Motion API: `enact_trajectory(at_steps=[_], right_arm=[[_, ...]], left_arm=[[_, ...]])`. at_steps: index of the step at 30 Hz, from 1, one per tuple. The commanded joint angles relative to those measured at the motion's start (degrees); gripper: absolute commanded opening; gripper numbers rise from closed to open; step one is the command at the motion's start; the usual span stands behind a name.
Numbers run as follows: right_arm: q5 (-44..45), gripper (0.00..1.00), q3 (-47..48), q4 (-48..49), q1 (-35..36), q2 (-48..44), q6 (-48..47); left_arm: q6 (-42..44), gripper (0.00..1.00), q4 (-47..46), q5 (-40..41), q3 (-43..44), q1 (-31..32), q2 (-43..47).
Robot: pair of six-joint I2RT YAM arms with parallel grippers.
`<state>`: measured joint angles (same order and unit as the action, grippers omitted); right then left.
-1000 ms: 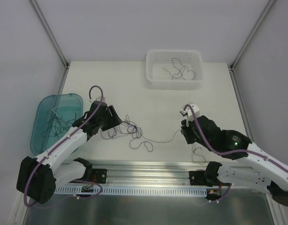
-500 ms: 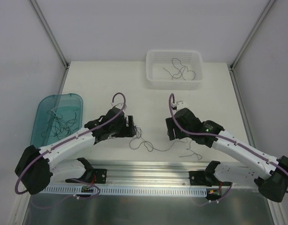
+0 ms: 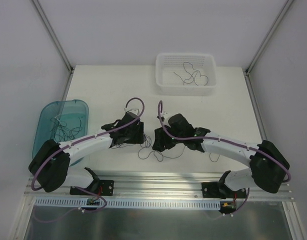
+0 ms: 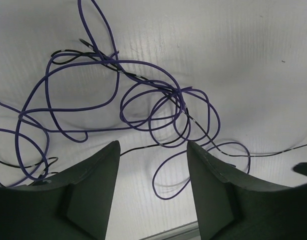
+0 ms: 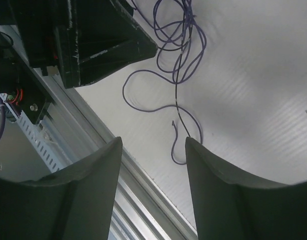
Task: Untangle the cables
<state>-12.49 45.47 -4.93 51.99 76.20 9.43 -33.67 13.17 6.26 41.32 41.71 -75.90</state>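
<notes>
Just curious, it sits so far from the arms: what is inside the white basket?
A few thin dark cables lie looped on the floor of the white basket. Nothing covers them; whether they are knotted is too small to tell.

right gripper (image 5: 153,145): your jaws stand apart, nothing pinched | cables (image 5: 187,20): purple and black loops lying on the white counter (image 5: 253,90) ahead of you, one loose end trailing down between your jaws | left gripper (image 5: 93,40): upper left, just beside the tangle | metal rail (image 5: 143,200): along the counter's edge
</notes>
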Motion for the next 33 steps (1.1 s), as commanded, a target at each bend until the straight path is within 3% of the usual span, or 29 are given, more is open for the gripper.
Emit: enact_trajectory(at_steps=[1,11,15,24,32,33], right_arm=[[-5.6,0.56,0.1,11.1,0.7,4.5,2.2],[-4.8,0.48,0.5,17.8,0.8,17.4,3.4],[-3.9,0.4,0.1,18.5,0.7,18.5,2.8],[3.3,0.38,-1.7,17.2,0.9,15.5,2.0],[-1.0,0.28,0.3,18.5,2.1,18.7,1.8],[-1.5,0.24,0.6,18.6,2.3,19.0,1.7]], left_arm=[[-2.4,0.55,-1.7,3.0,0.3,0.5,0.4],[-5.3,0.47,-1.7,6.0,0.9,0.2,-2.3],[-6.3,0.47,-1.7,6.4,1.0,-0.5,-3.3],[-7.0,0.46,-1.8,5.1,1.6,-2.0,-5.5],[-7.7,0.46,-2.0,5.2,2.7,-2.3,-7.7],[-8.0,0.46,-2.0,5.3,3.1,-2.5,-7.9]])
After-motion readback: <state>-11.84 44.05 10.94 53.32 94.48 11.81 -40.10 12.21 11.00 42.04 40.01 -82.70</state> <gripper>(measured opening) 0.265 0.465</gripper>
